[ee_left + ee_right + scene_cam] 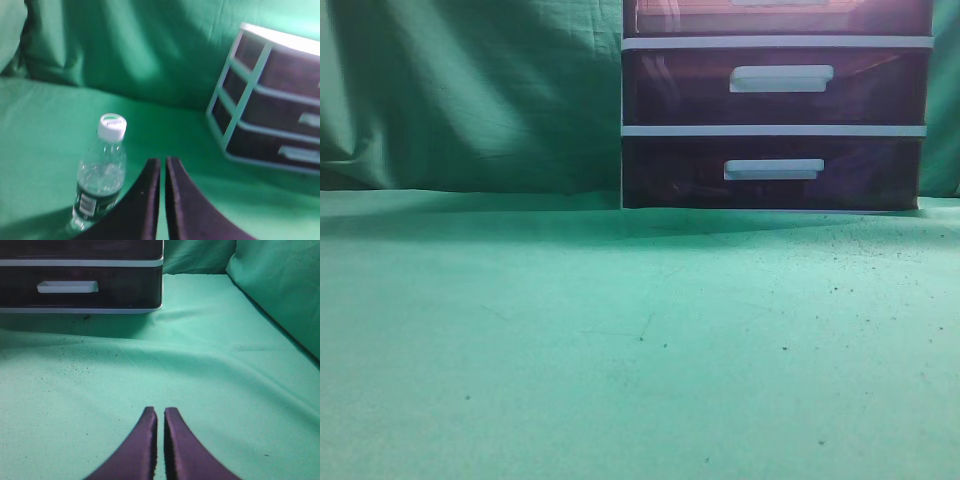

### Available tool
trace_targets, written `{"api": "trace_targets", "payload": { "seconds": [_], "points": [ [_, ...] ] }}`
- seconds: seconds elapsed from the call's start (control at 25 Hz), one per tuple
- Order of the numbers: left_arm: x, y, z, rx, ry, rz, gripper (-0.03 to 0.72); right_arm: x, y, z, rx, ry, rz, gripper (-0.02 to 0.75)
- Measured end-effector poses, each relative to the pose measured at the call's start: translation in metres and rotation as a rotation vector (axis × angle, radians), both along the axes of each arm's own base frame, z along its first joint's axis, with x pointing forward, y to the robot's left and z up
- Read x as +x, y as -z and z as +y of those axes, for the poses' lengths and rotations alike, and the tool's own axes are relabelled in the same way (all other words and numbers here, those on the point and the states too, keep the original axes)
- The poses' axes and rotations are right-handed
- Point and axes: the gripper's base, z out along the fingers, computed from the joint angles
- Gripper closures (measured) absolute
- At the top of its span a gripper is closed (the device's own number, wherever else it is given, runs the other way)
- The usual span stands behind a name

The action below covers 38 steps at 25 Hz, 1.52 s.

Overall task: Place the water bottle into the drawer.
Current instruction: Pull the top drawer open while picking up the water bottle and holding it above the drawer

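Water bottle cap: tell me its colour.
White. The water bottle cap shows best in the left wrist view, atop the clear bottle standing on the green cloth.

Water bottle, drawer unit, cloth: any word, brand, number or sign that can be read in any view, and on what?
No text can be read in any view.
Water bottle: dark label with a white barcode-like patch, too blurred to read.
Bottle cap: faint marks, unreadable.
Drawer unit: no print visible on fronts or handles.
Green cloth: none.
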Motion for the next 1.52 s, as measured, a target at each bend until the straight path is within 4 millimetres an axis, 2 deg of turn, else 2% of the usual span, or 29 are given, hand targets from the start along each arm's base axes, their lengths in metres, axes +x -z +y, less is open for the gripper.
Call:
{"api": "trace_targets", "payload": {
  "seconds": [0.24,0.32,0.44,0.56,0.6,0.68,1.12,1.44,1.52],
  "points": [
    [0.031,0.011,0.0,0.176,-0.001,0.16,0.688,0.0,0.0,0.0,0.0,0.0,0.0,0.738],
    [0.042,0.008,0.0,0.209,0.002,0.183,0.641,0.0,0.0,0.0,0.0,0.0,0.0,0.738],
    [0.061,0.006,-0.002,0.229,0.009,0.231,0.43,0.0,0.0,0.0,0.0,0.0,0.0,0.738],
    [0.08,0.014,-0.004,0.234,0.017,0.312,0.149,0.0,0.0,0.0,0.0,0.0,0.0,0.738],
    [0.086,0.016,-0.004,0.228,0.018,0.325,0.086,0.0,0.0,0.0,0.0,0.0,0.0,0.738],
    [0.097,0.023,-0.005,0.21,0.019,0.35,0.029,0.0,0.0,0.0,0.0,0.0,0.0,0.738],
    [0.147,0.06,0.009,0.113,-0.075,0.435,0.043,0.0,0.0,0.0,0.0,0.0,0.0,0.738],
    [0.197,0.075,0.009,0.112,-0.072,0.502,0.043,0.0,0.0,0.0,0.0,0.0,0.0,0.738],
    [0.206,0.081,0.009,0.113,-0.071,0.522,0.143,0.0,0.0,0.0,0.0,0.0,0.0,0.738]
  ]
}}
